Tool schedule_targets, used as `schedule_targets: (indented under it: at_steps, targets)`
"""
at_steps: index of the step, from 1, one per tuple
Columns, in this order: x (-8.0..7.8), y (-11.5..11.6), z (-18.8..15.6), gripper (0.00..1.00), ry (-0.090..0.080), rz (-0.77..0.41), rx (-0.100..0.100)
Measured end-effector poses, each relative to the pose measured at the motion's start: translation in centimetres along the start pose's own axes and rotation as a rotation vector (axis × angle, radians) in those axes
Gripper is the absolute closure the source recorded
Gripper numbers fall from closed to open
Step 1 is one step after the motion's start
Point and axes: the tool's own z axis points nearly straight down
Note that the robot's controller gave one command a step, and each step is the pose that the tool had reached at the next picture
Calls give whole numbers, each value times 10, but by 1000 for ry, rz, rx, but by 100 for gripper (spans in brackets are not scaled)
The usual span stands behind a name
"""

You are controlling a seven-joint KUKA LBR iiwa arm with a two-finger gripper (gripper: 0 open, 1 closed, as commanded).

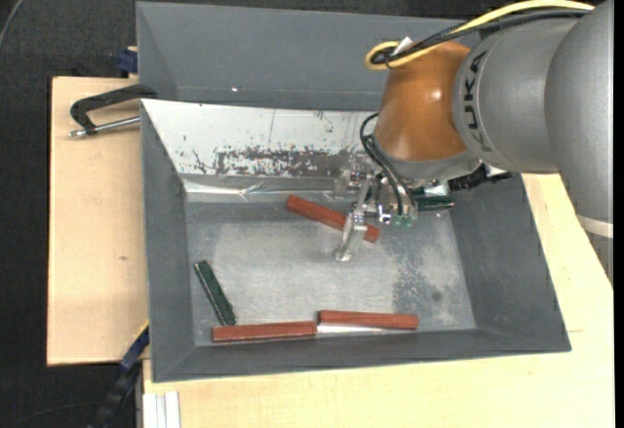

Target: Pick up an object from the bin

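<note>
Hanging over a red-brown stick (310,212) by the bin's (292,51) back wall, the pincer (347,249) hides whether it is clenched.

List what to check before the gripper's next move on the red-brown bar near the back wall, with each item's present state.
1. Gripper over the red-brown bar: ok, at its right end.
2. Grip on that bar: cannot tell.
3. Bar free of other things: ok, it lies alone.
4. Clearance from the back wall: cannot tell; the bar lies close to it.
5. Dark green stick, long front bar and short front bar out of the way: ok, all lie apart from the gripper.
</note>
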Motion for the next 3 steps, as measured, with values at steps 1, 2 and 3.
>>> schedule_targets:
  at_steps: [1,2,3]
  targets:
    - [8,12,2,0,5,185,4]
    - [13,23,33,0,7,403,6]
    - [13,23,33,0,4,402,7]
